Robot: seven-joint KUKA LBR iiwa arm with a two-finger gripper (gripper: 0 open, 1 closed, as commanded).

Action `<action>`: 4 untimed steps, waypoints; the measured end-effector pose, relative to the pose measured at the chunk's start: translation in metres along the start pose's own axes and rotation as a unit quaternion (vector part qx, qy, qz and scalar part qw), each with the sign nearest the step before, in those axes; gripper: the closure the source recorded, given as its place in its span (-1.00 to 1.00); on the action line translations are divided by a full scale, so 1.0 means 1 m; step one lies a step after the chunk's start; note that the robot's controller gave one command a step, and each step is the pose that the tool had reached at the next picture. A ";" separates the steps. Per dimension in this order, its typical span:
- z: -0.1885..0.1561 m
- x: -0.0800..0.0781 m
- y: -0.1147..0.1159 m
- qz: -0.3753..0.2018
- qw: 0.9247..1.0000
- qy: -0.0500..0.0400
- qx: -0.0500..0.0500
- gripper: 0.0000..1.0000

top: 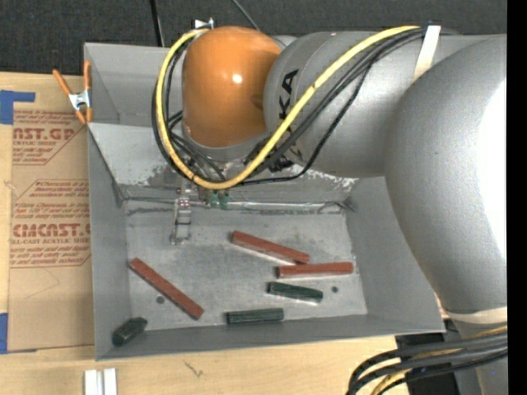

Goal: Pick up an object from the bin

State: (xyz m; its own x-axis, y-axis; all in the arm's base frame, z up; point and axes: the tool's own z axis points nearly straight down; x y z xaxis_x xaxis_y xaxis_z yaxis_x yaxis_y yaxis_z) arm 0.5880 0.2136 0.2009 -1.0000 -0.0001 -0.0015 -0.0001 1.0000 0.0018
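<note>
**Claw low at the back left of the bin**

Your claw (180, 220) hangs under the orange cover (224, 85) over bare floor at the back left of the grey bin (107, 179) — you cannot tell whether it is wide or narrow. Nearest are the short red-brown bar (269, 248) to its right and the long red-brown bar (165, 288) in front. Further right lie a third red-brown bar (314, 269) and two dark green sticks — one (294, 291) beside it, one (254, 316) nearer the front. A dark lump (129, 330) sits in the front left corner.
</note>
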 end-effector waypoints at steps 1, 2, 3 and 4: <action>0.062 0.020 -0.001 -0.003 1.000 -0.002 -0.001 -1.00; 0.134 0.037 0.015 0.032 0.999 0.003 0.001 -1.00; 0.131 0.060 0.005 0.047 0.999 0.001 0.001 1.00; 0.131 0.060 0.005 0.047 0.999 0.001 0.001 1.00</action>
State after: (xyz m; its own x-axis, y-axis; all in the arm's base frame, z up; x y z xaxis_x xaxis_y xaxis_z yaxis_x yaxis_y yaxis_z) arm 0.5286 0.2191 0.0695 -0.9956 0.0940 0.0005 0.0940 0.9956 0.0008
